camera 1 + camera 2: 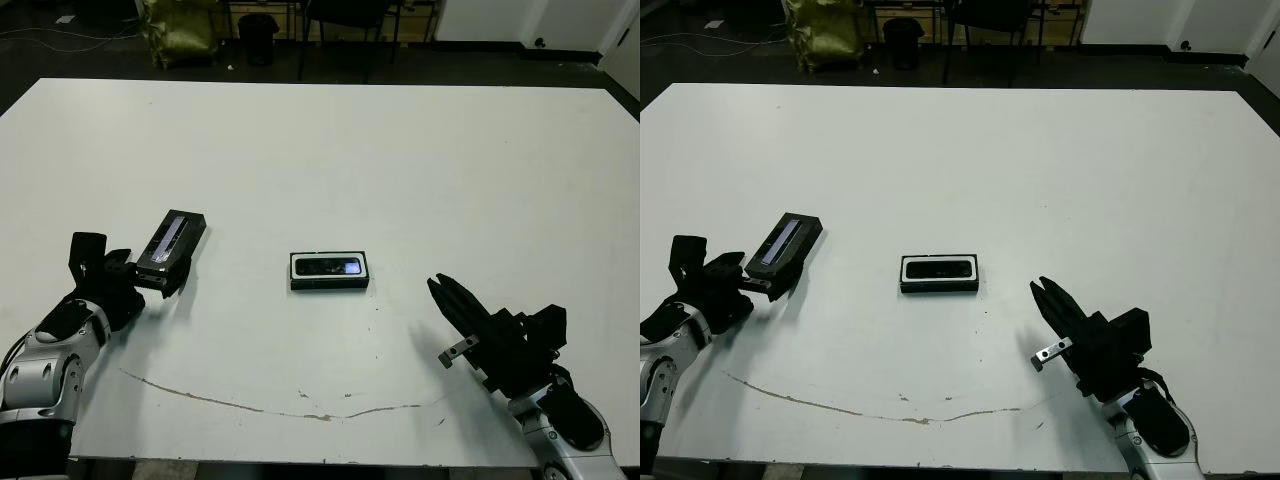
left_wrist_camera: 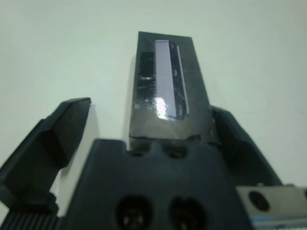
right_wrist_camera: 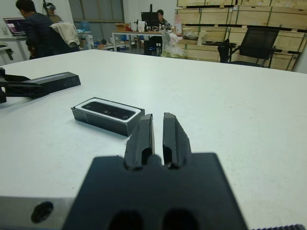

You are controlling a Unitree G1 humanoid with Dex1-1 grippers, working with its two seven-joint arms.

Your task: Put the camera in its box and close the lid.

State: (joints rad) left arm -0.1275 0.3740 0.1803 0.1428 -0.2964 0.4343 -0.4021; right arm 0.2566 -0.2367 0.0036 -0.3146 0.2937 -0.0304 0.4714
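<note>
1. The box (image 1: pixel 330 272) sits near the middle of the white bench (image 1: pixel 400 160), lid off, its white lining showing as a rim.
2. The camera (image 1: pixel 329 267) lies flat inside the box, a glossy bluish spot on its upper face.
3. The left end effector (image 1: pixel 160 275) grasps the lid (image 1: pixel 172 241) by its near end; the lid is tilted, silvery-lavender strip up, well left of the box.
4. In the left wrist view one finger (image 2: pixel 240 143) presses the lid's edge, while the other finger (image 2: pixel 53 139) stands apart from it.
5. The right end effector (image 1: pixel 441 289) is clenched on nothing, its fingers nearly together, near the box on its right.
6. A thin brownish mark (image 1: pixel 250 405) curves across the bench top close to its near edge.
</note>
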